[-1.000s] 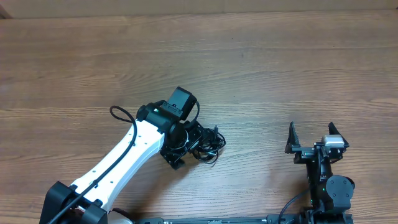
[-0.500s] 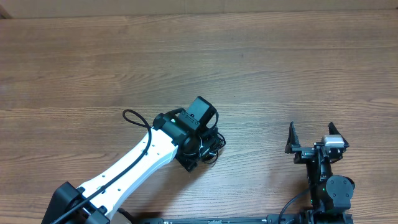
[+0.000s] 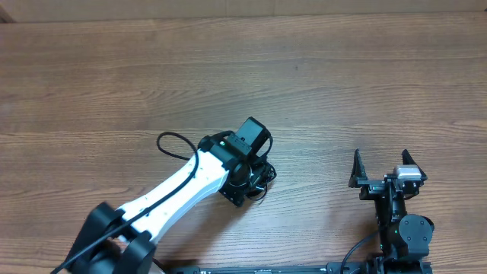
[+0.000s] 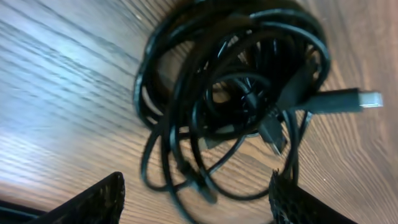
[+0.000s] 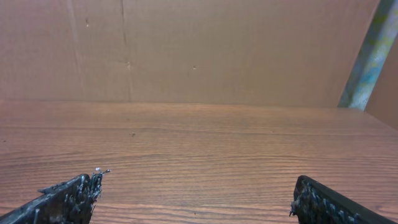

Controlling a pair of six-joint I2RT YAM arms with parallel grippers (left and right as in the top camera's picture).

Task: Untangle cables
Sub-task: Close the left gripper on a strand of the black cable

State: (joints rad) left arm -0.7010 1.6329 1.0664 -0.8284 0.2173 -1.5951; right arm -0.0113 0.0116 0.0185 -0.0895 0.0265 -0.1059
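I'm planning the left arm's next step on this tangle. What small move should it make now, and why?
Probably lower the left gripper and close on the loose loops nearest it. Its jaws stand open astride the lower edge of the cables, one knotted bundle lying on the table, with nothing gripped. The right gripper sits open, far off.

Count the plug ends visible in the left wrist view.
2. A metal-tipped plug sticks out to the right of the cable bundle; a dark plug points down just below it. More may be hidden in the tangle.
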